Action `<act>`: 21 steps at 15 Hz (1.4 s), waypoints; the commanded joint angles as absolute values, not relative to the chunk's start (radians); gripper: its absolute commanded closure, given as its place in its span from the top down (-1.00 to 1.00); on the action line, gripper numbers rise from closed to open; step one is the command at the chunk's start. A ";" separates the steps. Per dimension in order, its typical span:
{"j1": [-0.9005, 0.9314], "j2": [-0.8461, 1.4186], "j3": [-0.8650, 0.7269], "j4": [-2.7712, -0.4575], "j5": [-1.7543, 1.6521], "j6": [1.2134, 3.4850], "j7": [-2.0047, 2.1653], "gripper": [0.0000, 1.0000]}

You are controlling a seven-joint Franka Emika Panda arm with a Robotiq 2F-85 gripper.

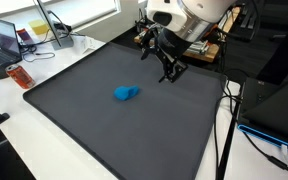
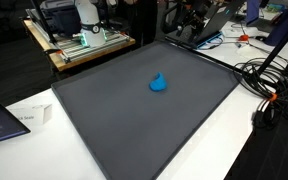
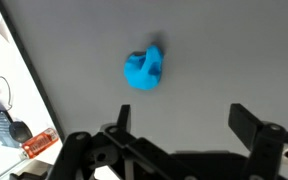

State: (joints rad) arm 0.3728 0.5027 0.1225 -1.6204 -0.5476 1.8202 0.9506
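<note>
Laptop and orange can on counter, left of dark mat. Blue lump mid-mat, alone, nothing blocking. Long axis roughly across, narrow end toward jaws. Jaws spread, empty, above mat right of lump, apart. Only wrist view shows lump ahead of jaw gap.

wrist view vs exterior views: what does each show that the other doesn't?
Wrist only: the jaws up close, standing open, clear of the blue object. Exterior only: the robot arm. Both: the blue object lying alone on the mat.
</note>
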 commanded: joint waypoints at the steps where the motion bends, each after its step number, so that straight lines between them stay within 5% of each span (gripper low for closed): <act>1: 0.401 0.614 0.096 -1.471 -0.565 1.750 0.815 1.00; 21: 0.471 0.976 -0.025 -1.021 -0.548 1.471 0.405 1.00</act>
State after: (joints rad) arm 0.4548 0.9145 -0.0032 -1.1170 -0.5483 1.5272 0.4719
